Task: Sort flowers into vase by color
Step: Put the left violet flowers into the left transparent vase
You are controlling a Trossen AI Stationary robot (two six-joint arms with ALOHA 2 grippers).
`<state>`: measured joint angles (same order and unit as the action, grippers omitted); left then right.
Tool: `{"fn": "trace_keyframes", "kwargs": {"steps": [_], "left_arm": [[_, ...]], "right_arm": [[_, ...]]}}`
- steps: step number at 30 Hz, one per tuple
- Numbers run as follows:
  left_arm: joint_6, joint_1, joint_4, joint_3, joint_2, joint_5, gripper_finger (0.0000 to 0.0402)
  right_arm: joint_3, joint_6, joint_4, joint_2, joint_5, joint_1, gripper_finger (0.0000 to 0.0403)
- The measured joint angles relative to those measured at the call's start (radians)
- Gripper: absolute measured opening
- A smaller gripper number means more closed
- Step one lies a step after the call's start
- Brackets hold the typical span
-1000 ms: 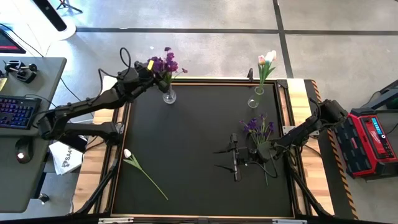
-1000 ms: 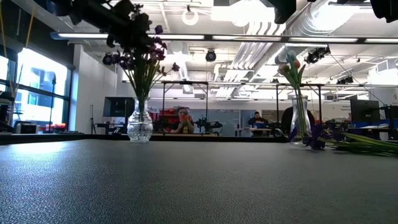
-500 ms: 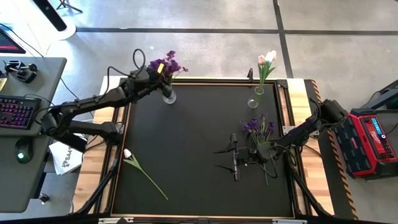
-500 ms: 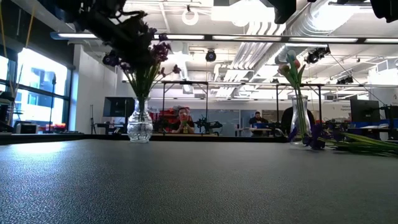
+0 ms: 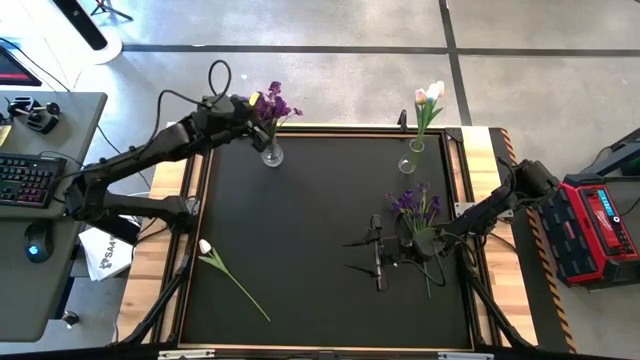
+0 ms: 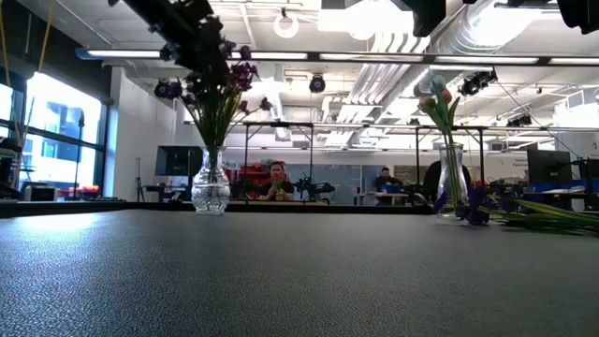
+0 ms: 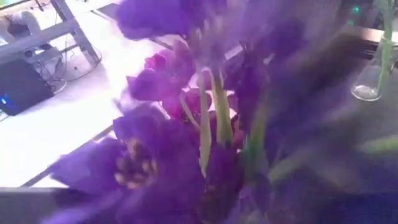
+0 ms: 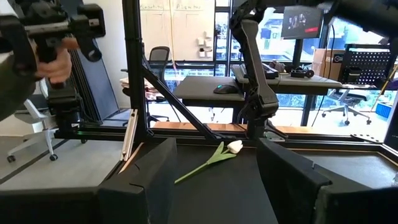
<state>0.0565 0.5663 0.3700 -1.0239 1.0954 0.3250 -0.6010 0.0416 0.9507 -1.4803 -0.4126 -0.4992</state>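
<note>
A bunch of purple flowers (image 5: 272, 100) stands with its stems in a small glass vase (image 5: 272, 156) at the table's far left; its blooms fill the left wrist view (image 7: 161, 137). My left gripper (image 5: 246, 104) hovers just left of those blooms, above the vase. Pink and white tulips (image 5: 428, 95) stand in a second vase (image 5: 407, 165) at the far right. More purple flowers (image 5: 413, 203) lie flat on the mat beside my right gripper (image 5: 377, 256), which is open and points left with nothing in it. A white tulip (image 5: 205, 246) lies at the near left.
The black mat has bare room in its middle between the two vases. A wooden rim (image 5: 172, 250) borders the table. A desk with a keyboard (image 5: 30, 175) stands to the left, a red case (image 5: 595, 225) to the right. A person's hand (image 8: 53, 59) shows beyond the table.
My left gripper has first gone toward the purple blooms over the vase, then risen and drawn back toward the table's left, tipping up. The purple bunch stays standing in its vase.
</note>
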Motion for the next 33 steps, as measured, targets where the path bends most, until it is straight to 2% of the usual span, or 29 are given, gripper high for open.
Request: {"fn": "trace_keyframes", "kwargs": {"steps": [6, 14, 18, 24, 28, 30, 33], "left_arm": [[-0.019, 0.0, 0.101, -0.095, -0.001, 0.0, 0.0274], [-0.041, -0.041, 0.143, -0.129, -0.001, 0.025, 0.0253], [-0.044, -0.058, 0.148, -0.114, 0.018, 0.065, 0.0208], [-0.043, -0.056, 0.142, -0.076, 0.065, 0.157, 0.0098], [-0.027, -0.056, 0.128, -0.065, 0.096, 0.159, 0.0035], [-0.025, -0.057, 0.122, -0.065, 0.105, 0.159, 0.0013], [-0.02, -0.056, 0.12, -0.065, 0.109, 0.164, 0.0007]], "right_arm": [[0.0, 0.0, -0.011, 0.0, 0.0, 0.0, 0.0204], [0.0, 0.0, -0.019, 0.0, 0.0, 0.0, 0.0204], [0.0, 0.0, -0.019, 0.0, 0.0, 0.0, 0.0204], [0.0, 0.0, -0.019, 0.0, 0.0, 0.0, 0.0204], [0.0, -0.001, -0.019, 0.0, 0.0, 0.0, 0.0204], [0.0, -0.001, -0.019, 0.0, 0.0, 0.0, 0.0204], [0.0, -0.001, -0.019, 0.0, 0.0, 0.0, 0.0204]]}}
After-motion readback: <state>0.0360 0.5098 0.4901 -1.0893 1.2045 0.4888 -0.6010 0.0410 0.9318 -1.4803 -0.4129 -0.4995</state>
